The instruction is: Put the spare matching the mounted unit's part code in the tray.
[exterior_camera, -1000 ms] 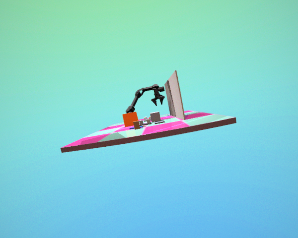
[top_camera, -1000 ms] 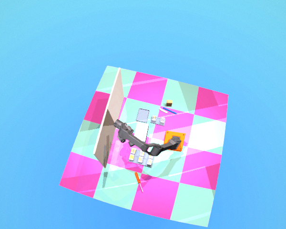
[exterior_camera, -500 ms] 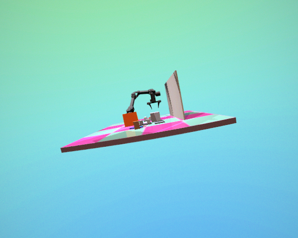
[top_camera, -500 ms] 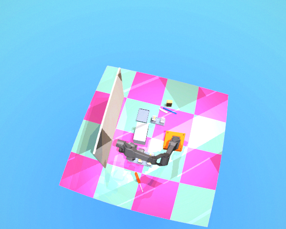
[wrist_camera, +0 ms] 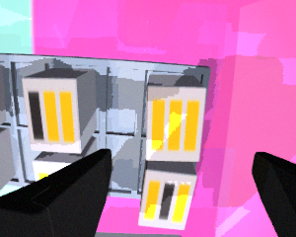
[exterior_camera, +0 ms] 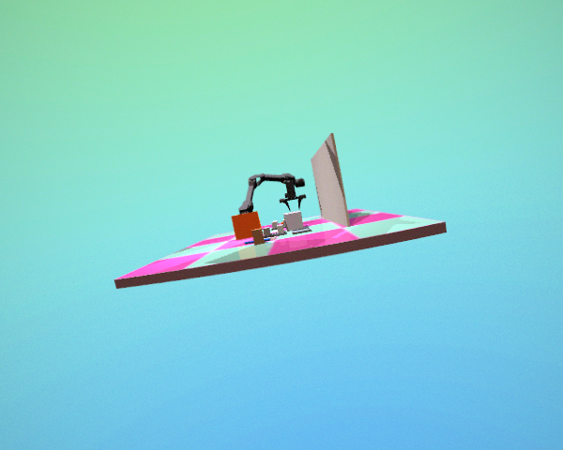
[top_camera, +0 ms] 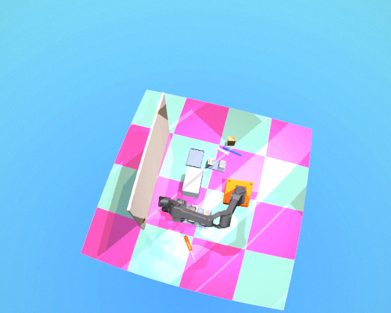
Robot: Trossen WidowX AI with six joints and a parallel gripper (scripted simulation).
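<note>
My gripper (exterior_camera: 294, 209) (wrist_camera: 183, 161) is open and empty above the spares rack (wrist_camera: 123, 94) (top_camera: 199, 225). In the wrist view a spare with three yellow bars (wrist_camera: 175, 125) stands in the rack's top right cell, between the fingers' lines and below them. A spare with yellow, black and yellow bars (wrist_camera: 167, 201) stands in front of it. A spare with black, yellow and yellow bars (wrist_camera: 54, 116) is further left; others are partly hidden by the left finger or cut off. The mounted unit (top_camera: 193, 178) (exterior_camera: 293, 220) is a white box; its back code is not readable here. The flat grey tray (top_camera: 195, 157) is empty.
A small rack with two white blocks (top_camera: 216, 165) is beside the tray. A tall beige panel (top_camera: 152, 162) (exterior_camera: 329, 186) stands along one side. A wooden block (top_camera: 231, 140), a blue stick (top_camera: 232, 150), a white stick (top_camera: 223, 150) and an orange screwdriver (top_camera: 188, 242) lie around.
</note>
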